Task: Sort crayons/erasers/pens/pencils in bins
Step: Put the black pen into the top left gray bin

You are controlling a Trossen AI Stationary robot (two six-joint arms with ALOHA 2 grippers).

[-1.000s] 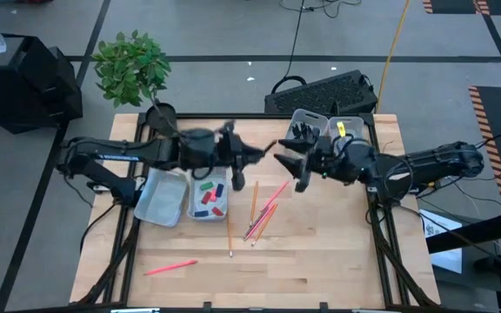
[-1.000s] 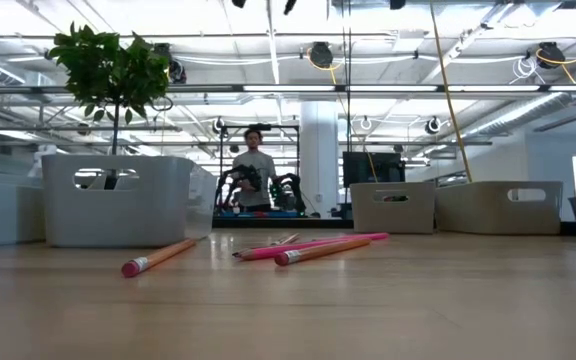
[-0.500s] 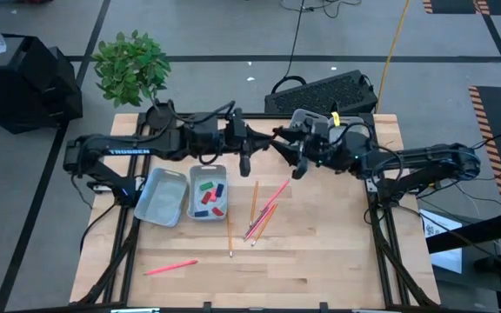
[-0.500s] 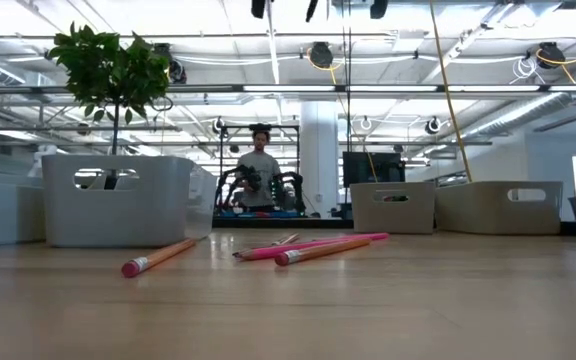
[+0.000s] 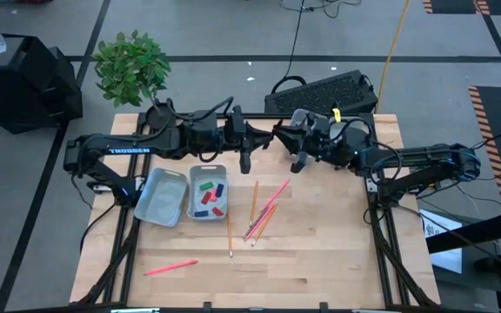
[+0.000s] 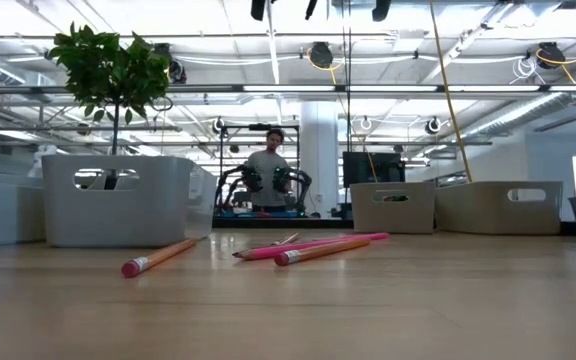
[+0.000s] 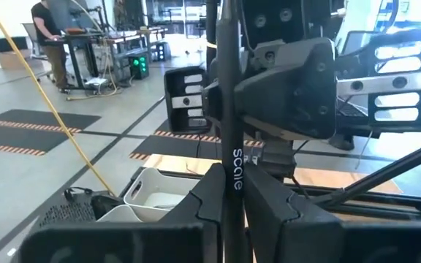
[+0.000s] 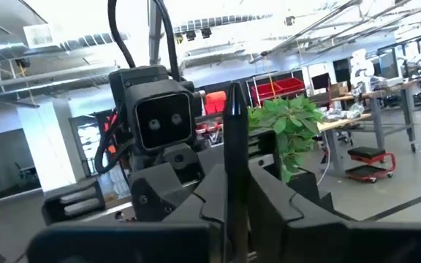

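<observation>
A black pen is pinched in the left gripper – and also clamped in the right gripper – above the table's far edge, seemingly for a handover toward the bins behind.

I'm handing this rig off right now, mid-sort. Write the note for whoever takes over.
Left gripper: shut on a black pen, raised over the back middle of the table.
Right gripper: shut on the same pen, facing the left one.
Erasers: in the right-hand bin of the left pair. The bin beside it looks empty.
Pencils: loose at mid-table, with one pink pencil near the front edge.
Done: erasers sorted.
Left: bin the pen, then all the pencils. The right arm hides most of the right bin pair.
</observation>
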